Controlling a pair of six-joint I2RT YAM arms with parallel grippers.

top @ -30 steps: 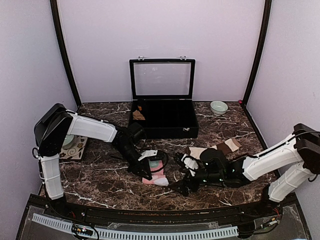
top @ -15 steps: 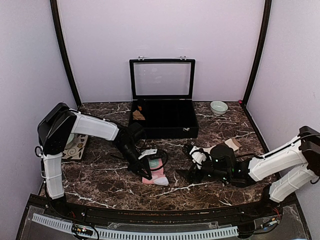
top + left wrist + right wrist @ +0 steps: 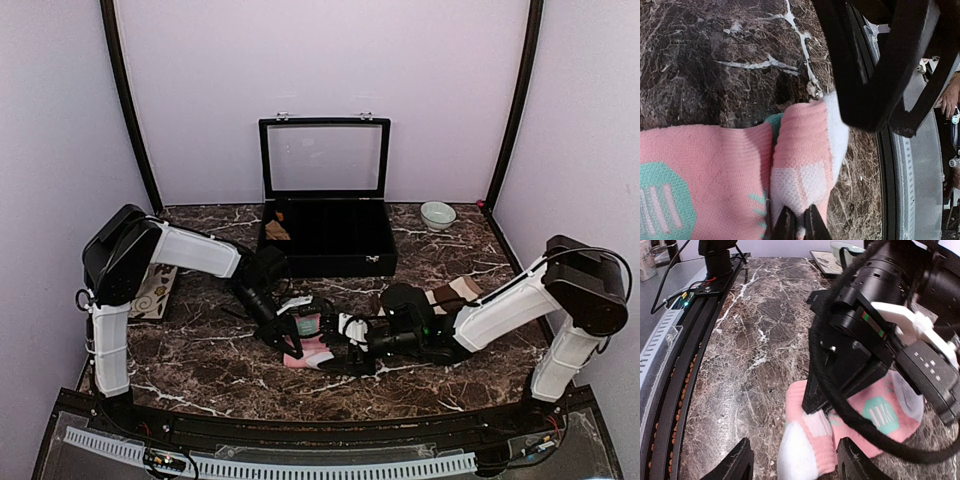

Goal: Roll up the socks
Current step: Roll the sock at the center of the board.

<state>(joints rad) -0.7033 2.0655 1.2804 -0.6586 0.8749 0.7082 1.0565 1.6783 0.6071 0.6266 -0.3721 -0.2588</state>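
Observation:
The pink sock (image 3: 314, 351) with mint and white patches lies folded on the marble near the front centre. My left gripper (image 3: 293, 338) is shut on it. In the left wrist view the fingertips (image 3: 799, 227) pinch the folded white-checked edge of the pink sock (image 3: 800, 150). My right gripper (image 3: 336, 355) reaches in from the right and is open. Its fingers (image 3: 737, 465) straddle the white toe of the pink sock (image 3: 802, 452) without touching it. The left gripper's black body (image 3: 850, 360) hangs just above. The cream-beige sock (image 3: 455, 292) with brown bands lies behind the right arm.
A black case (image 3: 330, 265) with its glass lid raised stands at the back centre, a small tan bundle (image 3: 278, 230) inside. A pale bowl (image 3: 437, 214) sits at the back right. A patterned plate (image 3: 155, 296) lies at the left. The front rail (image 3: 685, 370) runs close to the sock.
My right arm has swung left from the cream-beige sock to the pink sock, and its jaws have narrowed. The left gripper has stayed shut on the pink sock.

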